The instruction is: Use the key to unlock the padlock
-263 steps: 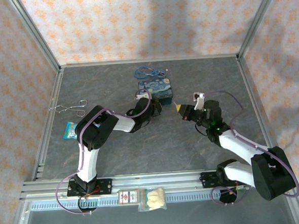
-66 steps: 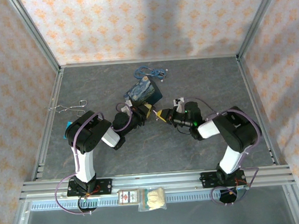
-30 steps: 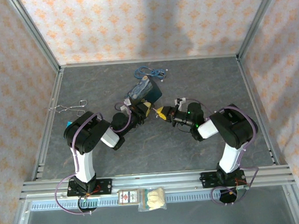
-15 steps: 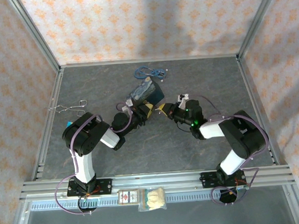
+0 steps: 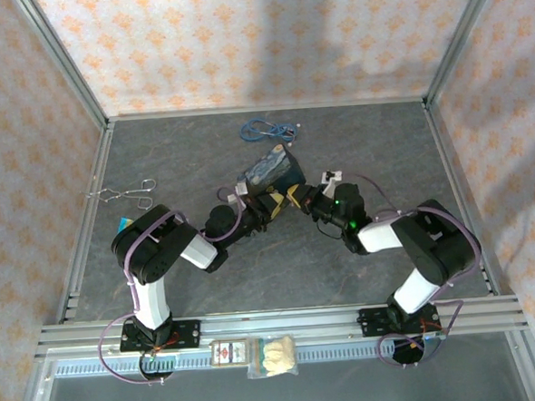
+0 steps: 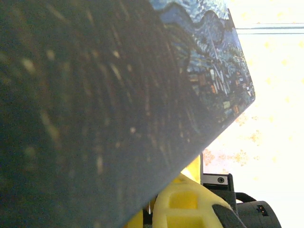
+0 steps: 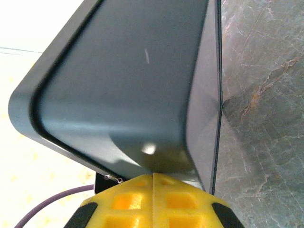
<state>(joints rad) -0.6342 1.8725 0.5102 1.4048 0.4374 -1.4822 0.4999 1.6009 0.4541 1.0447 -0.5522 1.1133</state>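
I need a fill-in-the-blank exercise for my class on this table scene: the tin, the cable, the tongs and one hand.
The painted tin is held ____, not flat. The coiled cable behind it is ____ in colour. The wire tongs lie near the ____ edge of the table. The right hand is ____.
Missing words: tilted; blue; left; shut.

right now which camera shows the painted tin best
Top external: it takes in the whole painted tin, outline and tilt. Left wrist gives a blurred close-up of its painted face; right wrist shows a plain dark side, the table beyond it.
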